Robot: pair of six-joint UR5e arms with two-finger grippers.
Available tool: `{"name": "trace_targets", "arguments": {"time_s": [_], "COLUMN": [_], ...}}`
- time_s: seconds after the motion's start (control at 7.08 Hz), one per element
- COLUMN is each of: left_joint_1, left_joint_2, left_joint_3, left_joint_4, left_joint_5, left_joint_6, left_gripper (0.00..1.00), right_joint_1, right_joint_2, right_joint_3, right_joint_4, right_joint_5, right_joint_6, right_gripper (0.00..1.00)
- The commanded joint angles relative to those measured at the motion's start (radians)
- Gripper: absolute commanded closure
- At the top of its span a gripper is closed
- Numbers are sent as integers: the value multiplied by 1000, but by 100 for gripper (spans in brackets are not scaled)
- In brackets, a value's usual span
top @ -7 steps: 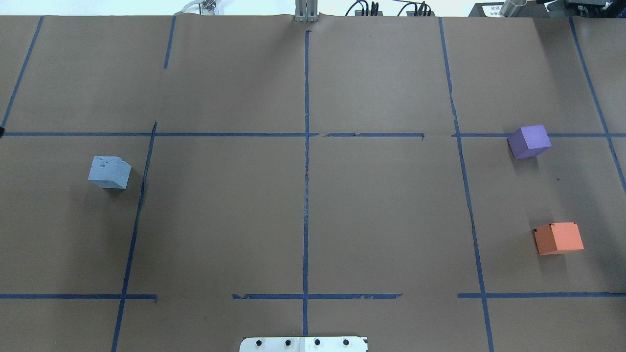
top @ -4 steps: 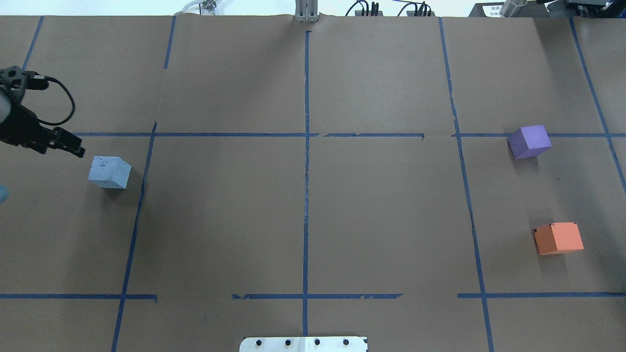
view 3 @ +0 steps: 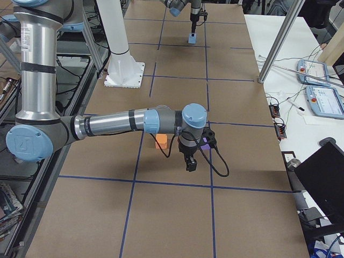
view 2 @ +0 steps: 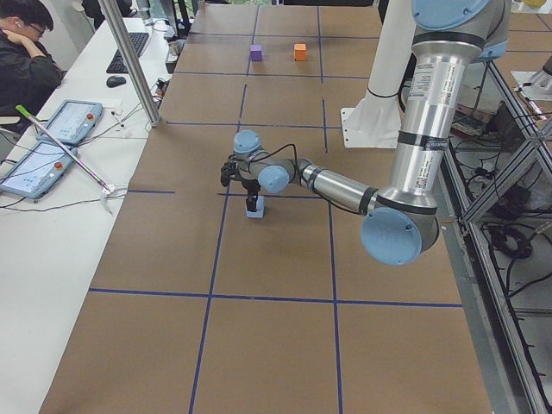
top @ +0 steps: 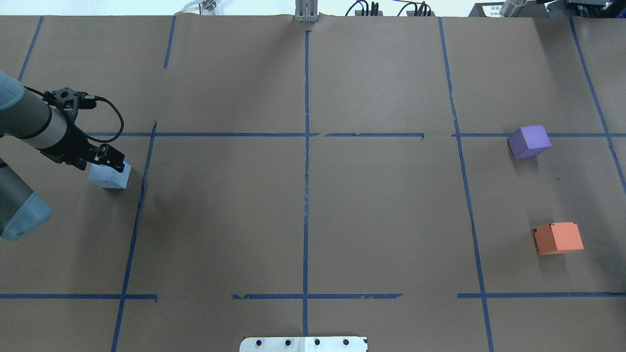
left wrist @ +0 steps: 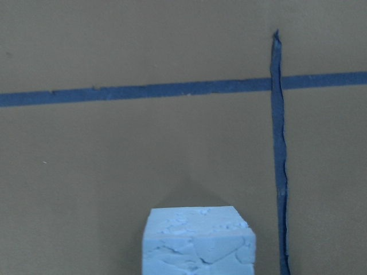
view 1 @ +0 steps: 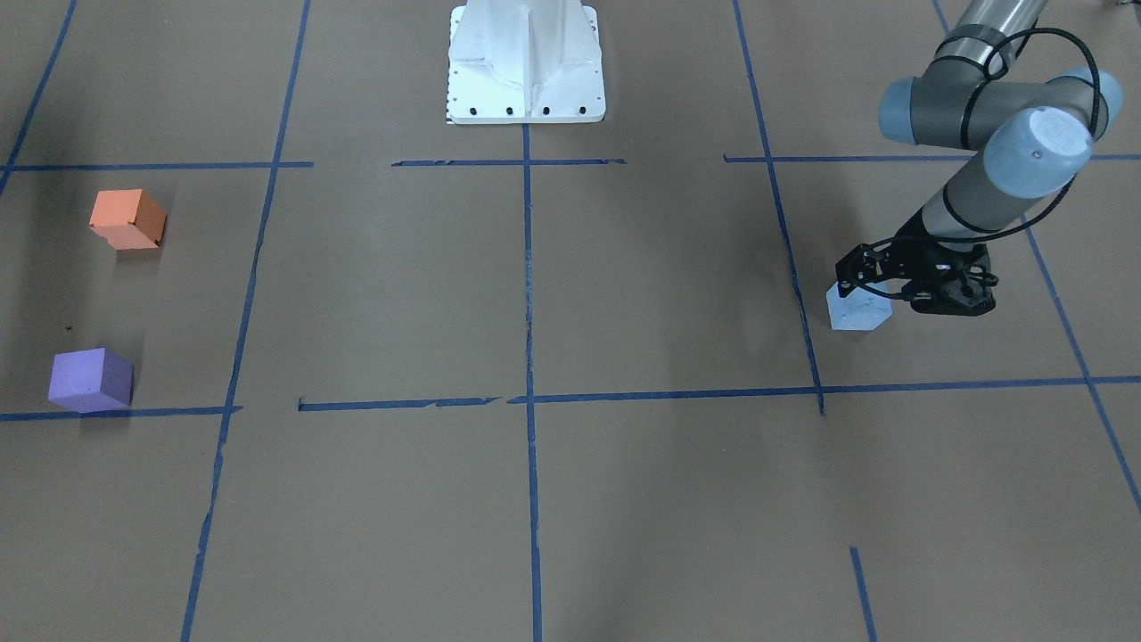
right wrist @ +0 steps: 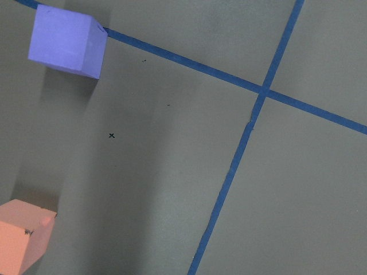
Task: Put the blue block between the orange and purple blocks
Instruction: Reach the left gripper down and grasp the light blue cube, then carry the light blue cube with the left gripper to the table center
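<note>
- The blue block [top: 112, 179] sat on the brown tabletop [top: 313, 205] at about 9 o'clock in the overhead view, just beside a line of blue tape [top: 138, 205] at its 3 o'clock. It was not lifted, and its top face looked chipped and cracked.
- The left gripper [top: 113, 163] hung right over the block, reaching in from its 10 o'clock. The fingers were spread wide, but whether they touched the block could not be told; the left wrist view showed no fingers at all.
- The step in hand appeared to be the grasp. To do it well, the fingers should line up with two opposite flat faces of the block, which sat square with the tape grid. They should then drop to mid-height before closing, so the rough top is not nudged.
- The purple block [top: 529, 142] stood well apart at 3 o'clock, with the orange block [top: 558, 238] at its 6 o'clock and open tabletop between them as the target.
- The right gripper [view 3: 191, 165] hovered near those two blocks; its fingers' state could not be told.
</note>
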State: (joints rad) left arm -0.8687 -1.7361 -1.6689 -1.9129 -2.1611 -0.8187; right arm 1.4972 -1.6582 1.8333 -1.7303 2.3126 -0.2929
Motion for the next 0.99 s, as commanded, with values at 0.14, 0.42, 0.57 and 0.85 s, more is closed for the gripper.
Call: {"name": "trace_targets", "arguments": {"time_s": [0.14,0.42,0.57,0.85], "left_joint_1": [62,60,51,57], "left_joint_2": [-6,-25,-63,-239], "left_joint_3": [34,15,9,8], "left_joint_4": [-2,9,17,122], "left_joint_5": [113,107,109,110], "left_joint_6": [-10,-7,-8,-99], "left_gripper": [0,77,80,80], "right_joint_1": [0,0,0,0], "right_joint_2": [0,0,0,0], "right_joint_3": [0,-2,0,0], "right_joint_4": [0,0,0,0], "right_joint_5": [1,1,1,-1], "right_joint_6": [0,0,0,0], "right_gripper": [0,0,0,0]}}
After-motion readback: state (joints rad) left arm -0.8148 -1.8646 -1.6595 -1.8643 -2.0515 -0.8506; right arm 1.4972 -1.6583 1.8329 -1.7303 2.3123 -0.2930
